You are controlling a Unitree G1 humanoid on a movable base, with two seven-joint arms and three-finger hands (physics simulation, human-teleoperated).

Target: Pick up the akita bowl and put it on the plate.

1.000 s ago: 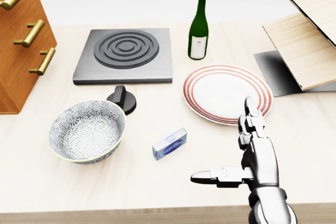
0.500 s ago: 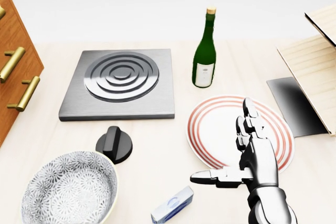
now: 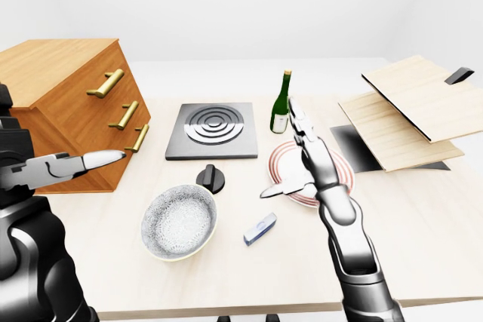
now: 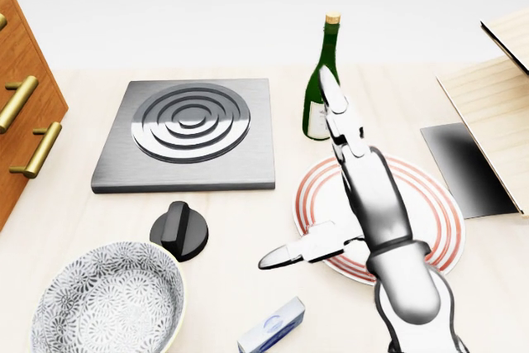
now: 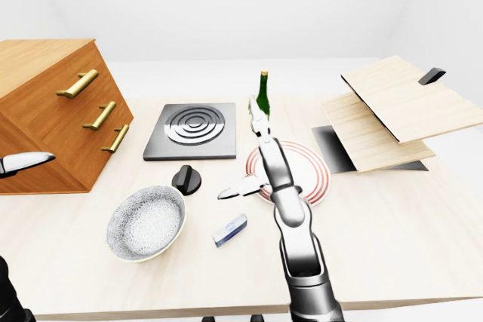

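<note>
The akita bowl (image 4: 107, 299), grey-white with a flower pattern, stands upright on the light wooden table at the bottom left of the head view. The white plate (image 4: 434, 204) with red rings lies to its right, past a small box. My right hand (image 4: 302, 175) hangs open over the plate's left part, fingers pointing up toward the bottle and thumb stretched left; it holds nothing. In the left-eye view my left hand (image 3: 75, 164) is open at the far left, raised beside the drawer chest, well above and left of the bowl (image 3: 179, 222).
A green wine bottle (image 4: 322, 88) stands just above the plate. A grey hotplate (image 4: 190, 130), a black knob (image 4: 179, 229) and a small blue box (image 4: 273, 324) lie around the bowl. A wooden drawer chest (image 3: 75, 111) stands left; wooden boards (image 3: 407, 111) over a dark mat (image 3: 355, 145) are at right.
The camera first moved, shifting the whole picture down. Since then my right hand has travelled up and left, from the plate's lower middle to over its left rim.
</note>
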